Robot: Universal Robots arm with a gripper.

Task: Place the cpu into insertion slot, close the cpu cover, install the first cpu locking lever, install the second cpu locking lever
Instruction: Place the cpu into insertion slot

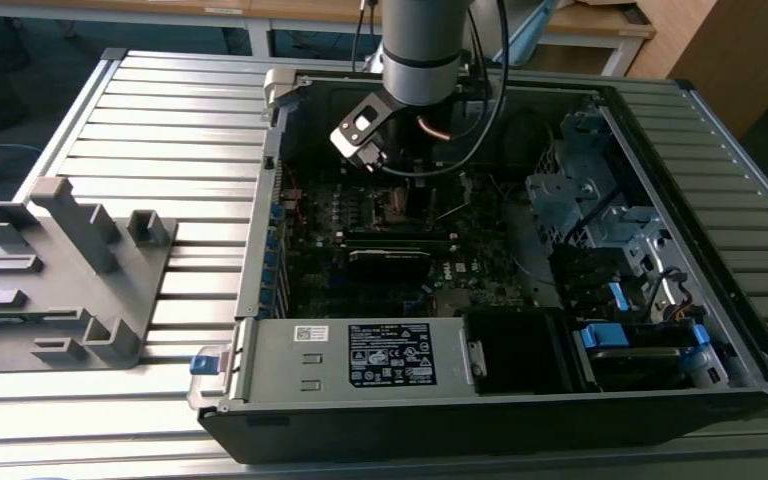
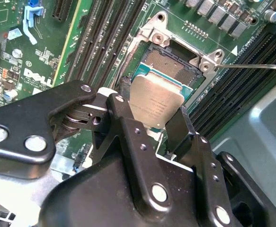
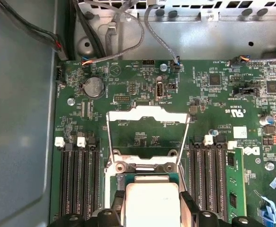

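Right now I'm on the first step. The gripper [image 2: 152,120], upper middle in the exterior view, has its fingers [image 2: 123,125] clamped on the cpu [image 2: 156,99] over the open insertion slot [image 2: 175,64]. I judge that seating it needs square alignment. The cpu's top is dull grey metal, and the cpu cover [image 3: 147,115] lies flipped open.

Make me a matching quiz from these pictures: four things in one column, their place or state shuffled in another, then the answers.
1. cpu
2. cpu cover
3. coin battery
4. grey fixture

A. swung open, off the socket
B. on the table, outside the case
C. gripped by the tool
D. seated in the green board

Pairs: 1-C, 2-A, 3-D, 4-B
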